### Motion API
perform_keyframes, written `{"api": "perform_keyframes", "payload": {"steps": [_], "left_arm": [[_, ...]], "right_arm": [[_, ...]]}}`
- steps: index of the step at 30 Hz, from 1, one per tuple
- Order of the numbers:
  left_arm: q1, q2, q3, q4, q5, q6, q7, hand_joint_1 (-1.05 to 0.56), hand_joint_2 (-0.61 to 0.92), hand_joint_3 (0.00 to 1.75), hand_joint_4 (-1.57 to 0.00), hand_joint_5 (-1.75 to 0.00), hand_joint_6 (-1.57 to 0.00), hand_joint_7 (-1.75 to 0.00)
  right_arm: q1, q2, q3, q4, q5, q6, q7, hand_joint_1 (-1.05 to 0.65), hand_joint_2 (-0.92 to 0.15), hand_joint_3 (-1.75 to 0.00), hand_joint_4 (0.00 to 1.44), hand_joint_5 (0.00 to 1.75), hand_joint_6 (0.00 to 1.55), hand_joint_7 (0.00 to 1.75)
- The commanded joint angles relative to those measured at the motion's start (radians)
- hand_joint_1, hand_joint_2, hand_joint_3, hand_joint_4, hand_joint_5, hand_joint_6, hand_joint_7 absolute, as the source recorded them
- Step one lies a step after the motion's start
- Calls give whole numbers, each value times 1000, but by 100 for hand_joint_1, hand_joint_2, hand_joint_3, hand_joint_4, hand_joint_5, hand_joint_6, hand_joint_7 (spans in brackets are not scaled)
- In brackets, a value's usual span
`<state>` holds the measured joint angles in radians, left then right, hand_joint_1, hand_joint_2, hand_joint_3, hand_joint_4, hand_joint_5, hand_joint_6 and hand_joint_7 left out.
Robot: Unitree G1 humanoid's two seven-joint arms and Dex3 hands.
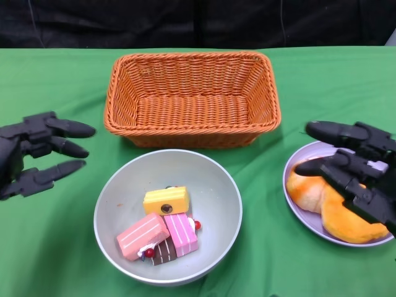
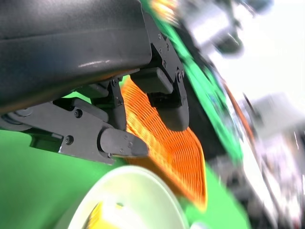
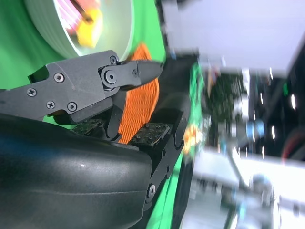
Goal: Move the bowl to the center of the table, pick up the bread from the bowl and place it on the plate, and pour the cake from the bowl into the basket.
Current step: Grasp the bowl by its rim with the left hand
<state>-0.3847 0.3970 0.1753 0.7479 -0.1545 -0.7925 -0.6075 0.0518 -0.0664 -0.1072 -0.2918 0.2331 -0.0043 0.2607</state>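
Fingers, left hand: spread apart and pointing toward the middle of the bench, holding nothing, beside the bowl but not touching it.
Fingers, right hand: also apart and empty, hanging over the plate and the bread.
Bowl: grey and round, standing upright on the green cloth near the front middle of the bench, just before the basket.
Cake: several small pieces lying in the bowl; one yellow, two pink, one dark brown, with little red balls between them.
Bread: orange and yellow, lying on the plate, partly covered by the right hand.
Plate: pale lilac, at the right side of the bowl, a little apart from it.
Basket: orange woven, rectangular, nothing inside, behind the bowl.
Bench: covered with green cloth; dark background behind it.
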Motion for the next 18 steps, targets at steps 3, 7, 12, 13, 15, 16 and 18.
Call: {"api": "perform_keyframes", "payload": {"steps": [3, 7, 12, 13, 15, 16, 18], "left_arm": [[-1, 127, -66, 3, 129, -223, -57, -58, 91, 1, -45, -17, -52, -2], [-45, 166, -93, 112, 243, -430, 6, -61, 88, 0, -45, -10, -51, -1], [-128, 201, -94, 234, 440, -642, 129, -66, 86, 0, -51, -10, -55, -2], [-158, 210, -97, 241, 494, -701, 133, -67, 85, 0, -53, -10, -57, -2], [-208, 219, -101, 236, 596, -797, 150, -69, 82, 0, -61, -12, -62, -4], [-221, 222, -102, 229, 638, -818, 169, -69, 79, 0, -65, -12, -65, -4], [-227, 219, -106, 187, 725, -822, 242, -67, 77, 0, -73, -11, -72, -4]], "right_arm": [[-28, -12, -31, 84, -56, -100, -50, -10, -87, -54, 63, 148, 65, 115], [-43, -17, -44, 128, -64, -133, -68, -10, -86, -54, 63, 152, 65, 121], [-52, -27, -49, 168, -72, -160, -76, -10, -82, -57, 68, 146, 69, 116], [-54, -24, -51, 172, -67, -160, -76, -10, -81, -57, 68, 146, 69, 115], [-57, -21, -53, 178, -64, -157, -81, -11, -80, -53, 69, 144, 70, 112], [-57, -20, -53, 178, -63, -155, -84, -11, -82, -50, 69, 142, 71, 110], [-54, -17, -50, 180, -70, -157, -89, -12, -82, -48, 70, 141, 72, 108]]}}
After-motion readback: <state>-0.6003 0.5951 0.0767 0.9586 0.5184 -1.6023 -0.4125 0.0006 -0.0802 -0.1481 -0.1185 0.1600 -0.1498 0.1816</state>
